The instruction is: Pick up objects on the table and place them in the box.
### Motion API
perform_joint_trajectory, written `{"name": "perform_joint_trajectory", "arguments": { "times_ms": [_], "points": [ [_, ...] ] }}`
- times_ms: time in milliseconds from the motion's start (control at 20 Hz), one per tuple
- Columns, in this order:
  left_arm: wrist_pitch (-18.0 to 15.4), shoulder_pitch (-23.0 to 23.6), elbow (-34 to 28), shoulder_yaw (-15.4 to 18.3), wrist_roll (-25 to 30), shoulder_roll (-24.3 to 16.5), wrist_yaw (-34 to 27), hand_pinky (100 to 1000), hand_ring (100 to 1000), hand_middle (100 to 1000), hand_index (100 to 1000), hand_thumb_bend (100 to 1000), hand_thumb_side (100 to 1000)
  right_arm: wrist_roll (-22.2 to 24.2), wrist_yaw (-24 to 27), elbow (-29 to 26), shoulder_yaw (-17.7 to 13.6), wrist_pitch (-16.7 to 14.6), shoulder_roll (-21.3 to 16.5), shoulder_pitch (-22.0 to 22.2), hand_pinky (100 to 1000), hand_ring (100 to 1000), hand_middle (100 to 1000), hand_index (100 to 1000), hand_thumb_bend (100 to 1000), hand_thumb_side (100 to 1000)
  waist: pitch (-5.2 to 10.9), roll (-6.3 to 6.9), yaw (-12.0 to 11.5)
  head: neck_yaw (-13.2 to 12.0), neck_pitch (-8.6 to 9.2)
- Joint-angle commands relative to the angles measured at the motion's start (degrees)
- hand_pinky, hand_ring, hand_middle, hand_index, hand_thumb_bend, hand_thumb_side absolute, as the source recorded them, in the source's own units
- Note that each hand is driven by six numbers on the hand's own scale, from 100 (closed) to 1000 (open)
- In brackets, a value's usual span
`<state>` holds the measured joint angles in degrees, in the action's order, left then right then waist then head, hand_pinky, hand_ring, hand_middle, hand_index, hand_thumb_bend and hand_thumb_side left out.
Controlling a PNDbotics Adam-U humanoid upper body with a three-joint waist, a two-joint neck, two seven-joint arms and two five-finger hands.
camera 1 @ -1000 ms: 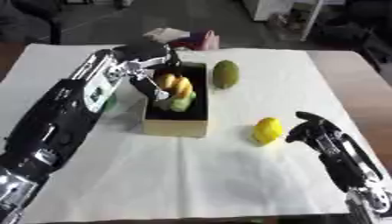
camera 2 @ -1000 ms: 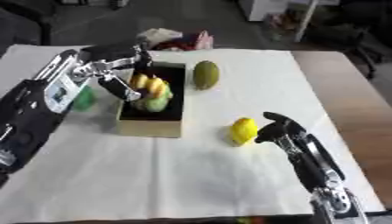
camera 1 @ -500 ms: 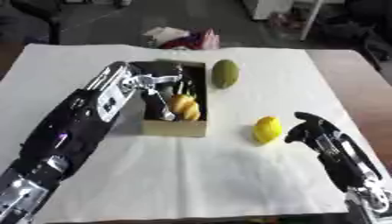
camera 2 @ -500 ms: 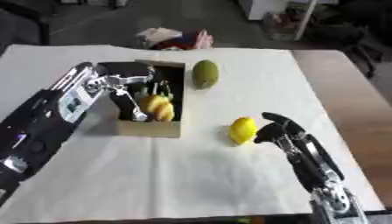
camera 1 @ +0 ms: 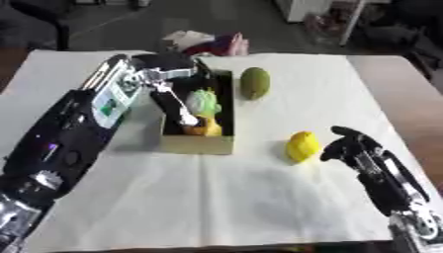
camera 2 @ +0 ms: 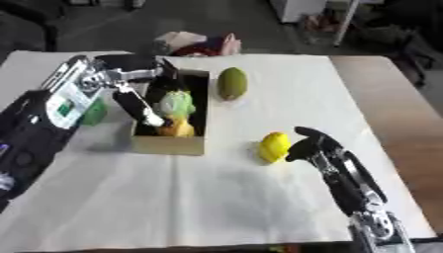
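Observation:
An open cardboard box (camera 1: pixel 197 144) stands left of centre on the white cloth. Inside lie a pale green fruit (camera 1: pixel 204 101) and an orange-yellow fruit (camera 1: pixel 207 128). My left hand (camera 1: pixel 173 101) reaches down into the box beside them, fingers straight and open. A dark green oval fruit (camera 1: pixel 254 83) lies just right of the box's far end. Right of the box's front sits a yellow lemon (camera 1: pixel 301 146). My right hand (camera 1: pixel 348 144) hovers close on the lemon's right side with fingers curled, holding nothing.
A small green object (camera 2: pixel 93 112) shows left of the box, partly hidden by my left arm. Pink and white cloth items (camera 1: pixel 207 42) lie at the table's far edge. Bare brown tabletop (camera 1: pixel 415 94) runs along the right.
My left hand has opened wider, and the fruits at it now lie lower inside. The right hand and the lemon have stayed put.

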<state>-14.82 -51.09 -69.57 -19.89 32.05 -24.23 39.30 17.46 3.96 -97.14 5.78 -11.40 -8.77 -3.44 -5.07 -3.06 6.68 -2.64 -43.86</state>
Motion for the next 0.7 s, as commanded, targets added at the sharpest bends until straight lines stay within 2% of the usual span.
{"name": "perform_joint_trajectory", "arguments": {
  "times_ms": [50,100,200,350,550,700],
  "points": [
    [1.46,-0.82,-1.89,1.87,-2.26,-6.25,0.57,725,632,653,791,483,254,-0.31,-0.26,-0.67,-0.70,-0.09,-0.81,-0.21,747,611,585,862,100,725,0.86,0.42,-0.15,0.91,-0.26],
    [1.84,-0.36,-1.29,2.29,-2.26,-7.84,1.59,727,636,656,797,482,210,-0.41,-0.34,-0.65,-0.79,-0.08,-0.92,-0.15,747,611,584,862,100,726,0.91,0.61,-0.27,1.23,-0.26],
    [2.14,0.65,0.82,3.16,-1.44,-10.25,4.12,736,649,678,805,503,191,-0.51,-0.48,-0.65,-0.85,-0.08,-1.04,-0.09,747,611,585,862,100,726,1.01,0.93,-0.45,1.64,-0.26],
    [0.60,1.75,4.70,4.29,1.30,-12.57,7.97,752,689,710,812,518,157,-0.44,-0.57,-0.68,-0.80,-0.09,-1.18,-0.13,747,611,585,862,100,725,1.10,1.18,-0.57,1.86,-0.26],
    [-2.51,2.74,8.17,5.30,3.26,-14.34,13.04,766,723,733,815,537,100,-0.58,-0.68,-0.65,-0.93,-0.12,-1.38,-0.07,747,611,585,862,100,725,1.10,1.26,-0.69,1.88,-0.26],
    [-3.15,3.06,9.99,6.39,0.90,-14.34,17.64,767,727,735,816,559,100,-0.49,-0.66,-0.67,-0.84,-0.18,-1.36,-0.18,747,611,585,862,100,725,1.09,1.08,-0.72,1.84,-0.26]
  ]
}}
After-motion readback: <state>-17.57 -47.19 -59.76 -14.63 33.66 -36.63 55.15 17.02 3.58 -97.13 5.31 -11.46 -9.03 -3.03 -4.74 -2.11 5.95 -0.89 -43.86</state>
